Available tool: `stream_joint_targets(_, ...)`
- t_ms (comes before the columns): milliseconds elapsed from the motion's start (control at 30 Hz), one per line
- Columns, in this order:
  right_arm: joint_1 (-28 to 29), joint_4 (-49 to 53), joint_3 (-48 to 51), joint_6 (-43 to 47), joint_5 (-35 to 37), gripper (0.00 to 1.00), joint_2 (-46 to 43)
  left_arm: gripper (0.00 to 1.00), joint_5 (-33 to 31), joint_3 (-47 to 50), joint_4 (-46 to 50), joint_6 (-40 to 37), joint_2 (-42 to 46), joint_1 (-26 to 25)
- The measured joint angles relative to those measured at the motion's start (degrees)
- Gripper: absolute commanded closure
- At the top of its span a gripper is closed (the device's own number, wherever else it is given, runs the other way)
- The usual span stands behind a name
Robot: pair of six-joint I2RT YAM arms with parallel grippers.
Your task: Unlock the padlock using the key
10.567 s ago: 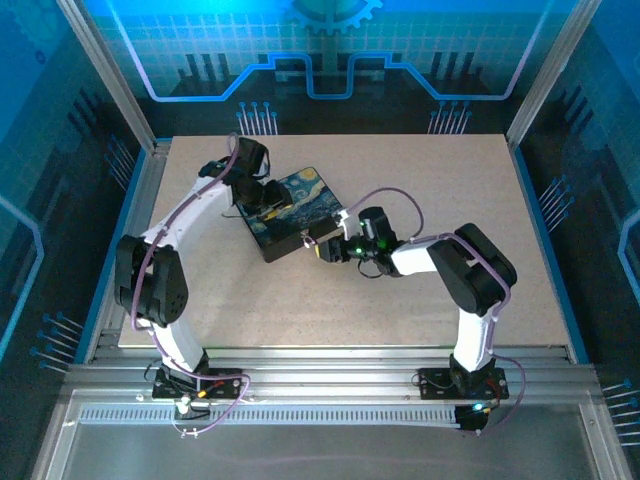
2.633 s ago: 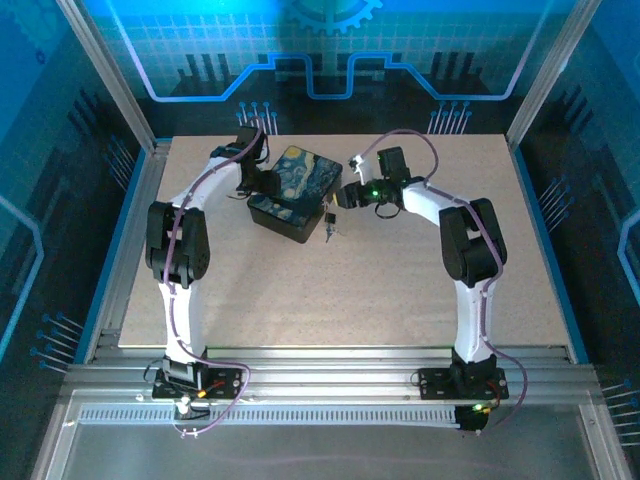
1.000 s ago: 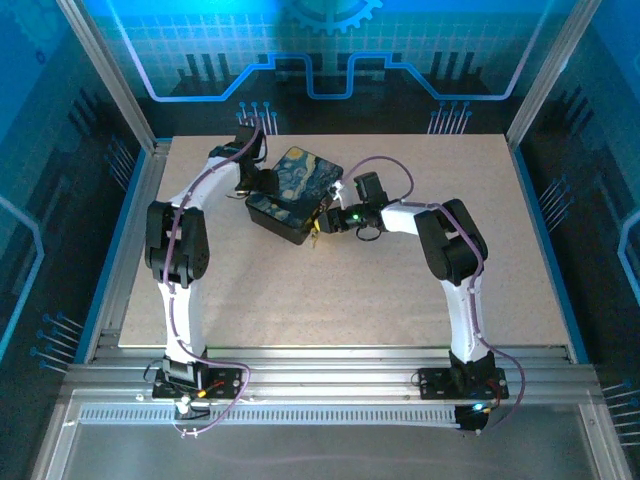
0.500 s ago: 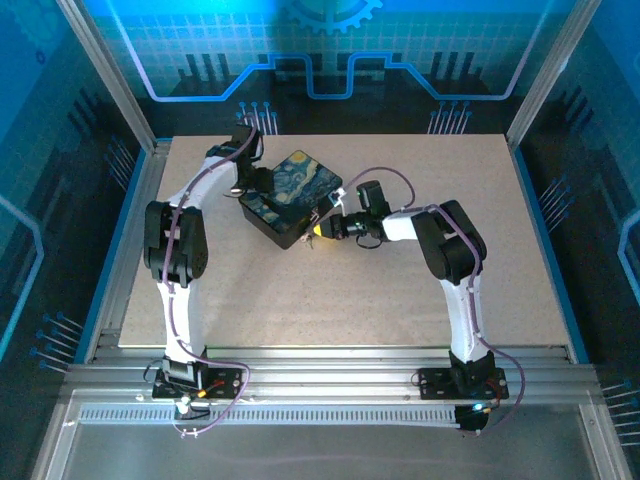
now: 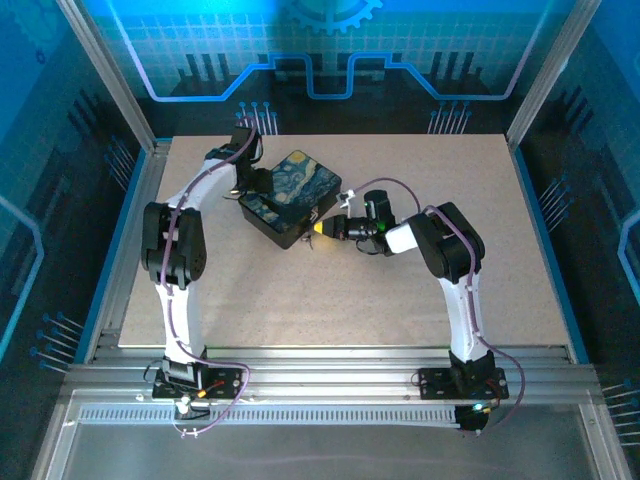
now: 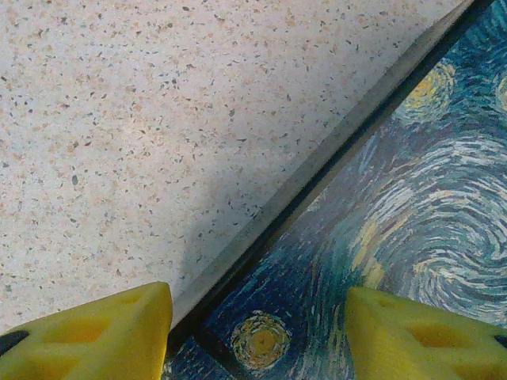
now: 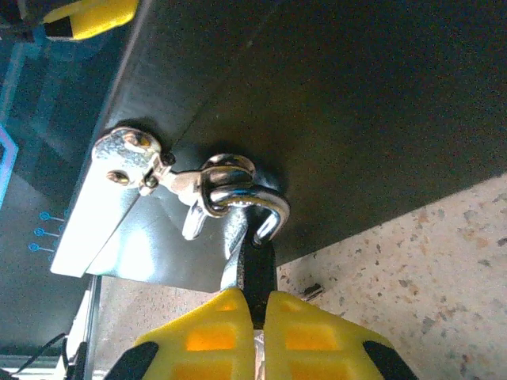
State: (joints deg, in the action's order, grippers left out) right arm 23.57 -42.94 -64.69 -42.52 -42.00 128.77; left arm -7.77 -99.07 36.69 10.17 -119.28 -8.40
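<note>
Pinching the padlock (image 7: 255,263) hung on the hasp (image 7: 127,162), right fingers (image 7: 210,336) clamp tight; left fingers (image 6: 95,332) spread across the box (image 6: 412,206) edge.

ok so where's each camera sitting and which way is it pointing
Top external: above and behind the bases, looking down on the table; left arm and right arm show.
Left wrist: on the left arm, looking down at the box lid's edge; the open left gripper with yellow fingers shows.
Right wrist: on the right arm, facing the box's dark side; the right gripper pinches the padlock.
Shared: all three see the box.
</note>
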Motion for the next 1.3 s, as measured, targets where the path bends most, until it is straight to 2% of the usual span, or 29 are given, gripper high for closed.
stream_joint_targets(500,0.00,-14.14,6.64,-14.16,8.76,0.97,-0.66,0.41,-0.15,2.29,-2.08,0.48,1.11,-0.02)
stream_joint_targets(900,-1.46,-15.87,9.66,-16.02,13.60,0.97,-2.86,0.42,0.07,2.86,-2.60,1.77,1.36,-0.07)
stream_joint_targets(1300,-1.77,-16.20,8.35,-18.14,16.81,0.96,-3.08,0.42,0.04,3.61,-3.80,1.92,1.62,-0.39)
